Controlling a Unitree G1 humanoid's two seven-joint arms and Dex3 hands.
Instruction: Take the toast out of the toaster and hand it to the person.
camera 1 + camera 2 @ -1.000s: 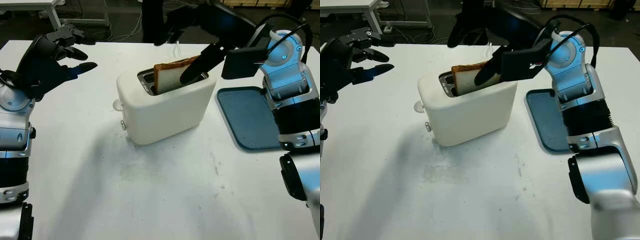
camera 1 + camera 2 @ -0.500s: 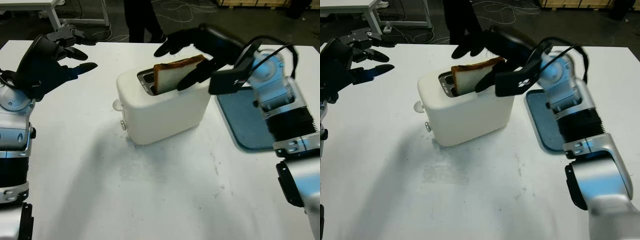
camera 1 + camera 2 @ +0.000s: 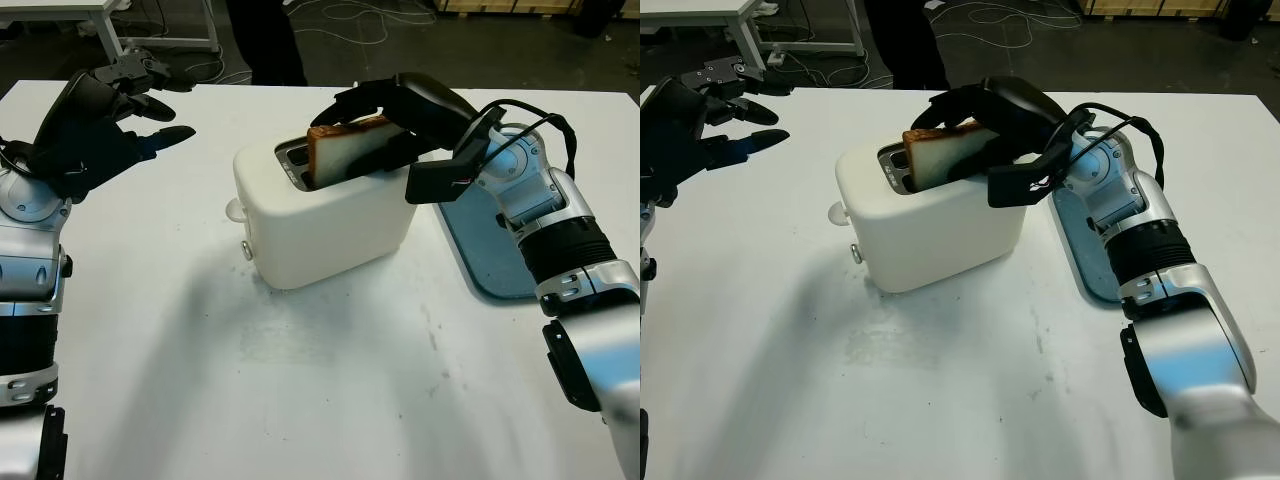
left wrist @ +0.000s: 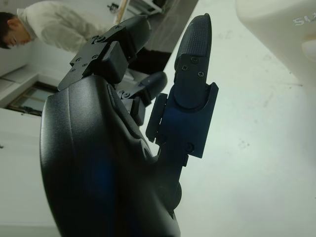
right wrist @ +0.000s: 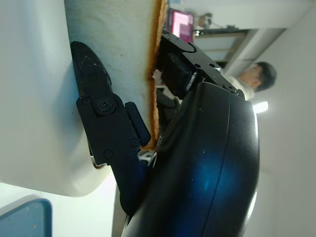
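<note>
We are logging one toast (image 3: 345,148) slice, upright in one toaster (image 3: 325,215), long axis along the slot, right hand (image 3: 385,115) closing around it, left hand (image 3: 95,125) open.

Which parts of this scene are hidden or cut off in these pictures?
- Toast: lower part is inside the toaster slot, eye views.
- Blue tray: partly covered by the right arm.
- Right robot hand: fingers behind the toast are hidden.
- Person: cut off by the top edge.

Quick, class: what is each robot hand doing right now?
Left hand: open, raised over the table's left side.
Right hand: closing around the toast in the toaster.
</note>
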